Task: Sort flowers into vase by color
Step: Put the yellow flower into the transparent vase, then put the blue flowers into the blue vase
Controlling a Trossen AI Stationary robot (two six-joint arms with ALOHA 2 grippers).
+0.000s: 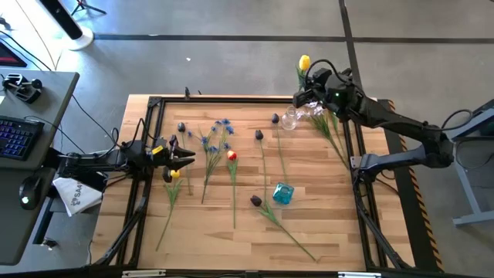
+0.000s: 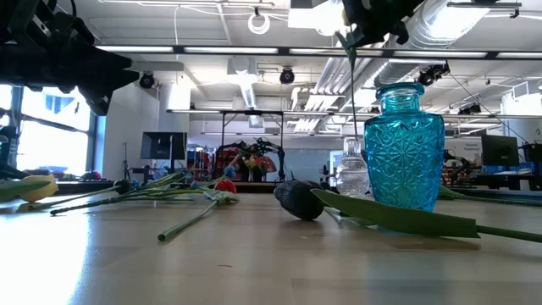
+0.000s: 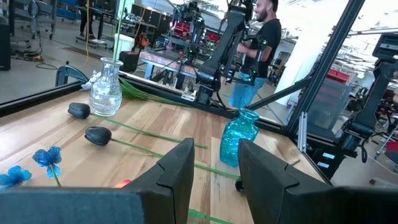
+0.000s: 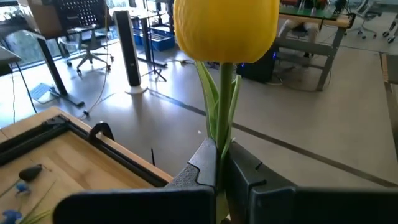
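My right gripper (image 1: 310, 83) is shut on a yellow tulip (image 4: 225, 28) at the table's far right, above a clear glass vase (image 1: 292, 117). A blue glass vase (image 1: 282, 193) stands near the table's middle. My left gripper (image 1: 184, 159) is open and empty, well above the table at the left. A second yellow tulip (image 1: 174, 175) lies beside it and a red tulip (image 1: 231, 156) a little to its right. Blue sprays (image 1: 216, 135) and several dark purple tulips (image 1: 259, 135) lie flat on the wood. My right gripper pinches the yellow tulip's green stem (image 4: 221, 146) between its two fingers, a short way below the head. The head stands upright above the fingers, clear of the table. The stem (image 2: 351, 85) hangs down toward the clear vase's mouth (image 2: 351, 142); whether its end is inside, I cannot tell.
White-lilac sprays (image 1: 328, 127) lie by the right frame rail. A dark tulip with a long leaf (image 2: 298, 199) lies in front of the blue vase (image 2: 404, 157). A black frame (image 1: 154, 104) edges the table. A person (image 3: 264, 25) stands beyond the right side.
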